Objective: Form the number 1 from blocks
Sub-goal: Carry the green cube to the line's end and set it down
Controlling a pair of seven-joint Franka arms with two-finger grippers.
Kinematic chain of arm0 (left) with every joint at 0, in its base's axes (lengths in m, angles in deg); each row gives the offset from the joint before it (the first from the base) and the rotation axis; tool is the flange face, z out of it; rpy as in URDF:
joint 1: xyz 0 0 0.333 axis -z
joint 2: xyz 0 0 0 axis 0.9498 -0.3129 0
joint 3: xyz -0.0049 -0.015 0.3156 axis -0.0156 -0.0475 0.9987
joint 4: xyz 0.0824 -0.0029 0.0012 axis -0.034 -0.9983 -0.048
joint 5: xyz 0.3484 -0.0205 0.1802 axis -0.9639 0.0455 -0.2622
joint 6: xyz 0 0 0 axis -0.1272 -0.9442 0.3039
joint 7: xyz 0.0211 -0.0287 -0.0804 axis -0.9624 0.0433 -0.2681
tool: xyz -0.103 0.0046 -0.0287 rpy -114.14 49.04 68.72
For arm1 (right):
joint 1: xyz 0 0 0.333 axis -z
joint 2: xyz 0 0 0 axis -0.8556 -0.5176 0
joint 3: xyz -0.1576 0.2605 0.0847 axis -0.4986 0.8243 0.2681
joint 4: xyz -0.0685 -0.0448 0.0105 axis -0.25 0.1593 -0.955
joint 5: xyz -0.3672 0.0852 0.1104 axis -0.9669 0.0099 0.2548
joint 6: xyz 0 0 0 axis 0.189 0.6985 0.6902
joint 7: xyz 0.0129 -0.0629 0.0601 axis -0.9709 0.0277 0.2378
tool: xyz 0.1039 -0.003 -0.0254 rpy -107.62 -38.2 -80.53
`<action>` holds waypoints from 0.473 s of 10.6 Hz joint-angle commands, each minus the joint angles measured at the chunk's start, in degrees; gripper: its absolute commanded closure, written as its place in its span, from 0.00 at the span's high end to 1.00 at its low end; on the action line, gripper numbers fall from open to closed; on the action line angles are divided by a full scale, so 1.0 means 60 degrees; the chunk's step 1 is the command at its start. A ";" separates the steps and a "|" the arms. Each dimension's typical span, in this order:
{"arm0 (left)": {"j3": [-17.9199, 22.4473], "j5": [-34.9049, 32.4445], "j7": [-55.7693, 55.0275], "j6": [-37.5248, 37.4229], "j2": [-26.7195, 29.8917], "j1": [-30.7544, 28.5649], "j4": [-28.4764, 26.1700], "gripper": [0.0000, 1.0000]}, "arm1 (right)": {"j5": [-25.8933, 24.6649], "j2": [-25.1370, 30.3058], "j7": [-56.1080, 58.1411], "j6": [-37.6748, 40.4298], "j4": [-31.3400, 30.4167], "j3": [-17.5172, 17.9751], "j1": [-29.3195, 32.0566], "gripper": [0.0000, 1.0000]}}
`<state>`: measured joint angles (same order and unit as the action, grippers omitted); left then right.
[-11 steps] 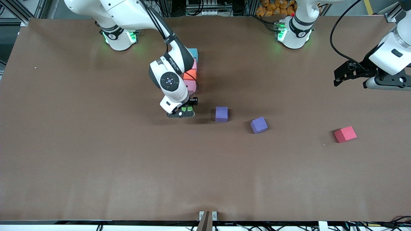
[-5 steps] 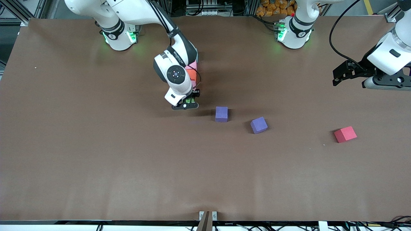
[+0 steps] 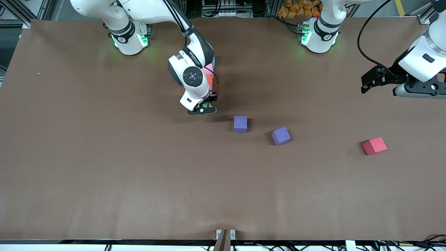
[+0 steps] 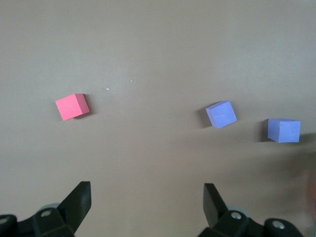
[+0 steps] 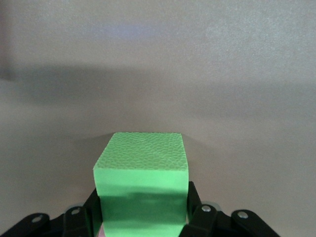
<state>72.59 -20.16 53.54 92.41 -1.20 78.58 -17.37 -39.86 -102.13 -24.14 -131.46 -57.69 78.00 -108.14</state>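
Observation:
My right gripper (image 3: 204, 107) is down at the table with its fingers pressed on both sides of the green block (image 3: 206, 104) (image 5: 140, 173). That block sits at the camera-side end of a row of blocks. Of the row, a pink block (image 3: 209, 69) and an orange block (image 3: 210, 81) show past the right arm; the arm hides the others. Two purple blocks (image 3: 240, 124) (image 3: 281, 136) and a red block (image 3: 374, 146) lie loose toward the left arm's end. My left gripper (image 3: 364, 84) (image 4: 147, 195) waits open in the air above that end, holding nothing.
The brown table (image 3: 104, 174) stretches wide on the camera side of the blocks. In the left wrist view the red block (image 4: 72, 106) and both purple blocks (image 4: 221, 114) (image 4: 284, 130) lie apart from one another. Both arm bases stand along the table's back edge.
My right gripper carried the green block away from the camera and up against the row of blocks. The left arm barely moved, and the loose blocks stayed put.

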 commanded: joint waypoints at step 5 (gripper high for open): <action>0.0001 -0.0189 0.0245 -0.0098 0.0016 -0.0051 0.0025 1.00 | 0.0046 0.1259 0.0212 0.1383 0.0813 -0.0051 0.1038 1.00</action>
<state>72.66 -20.16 53.54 92.41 -1.24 78.53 -17.39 -39.82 -96.44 -23.89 -128.21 -56.15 77.41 -104.41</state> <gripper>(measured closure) 0.000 0.000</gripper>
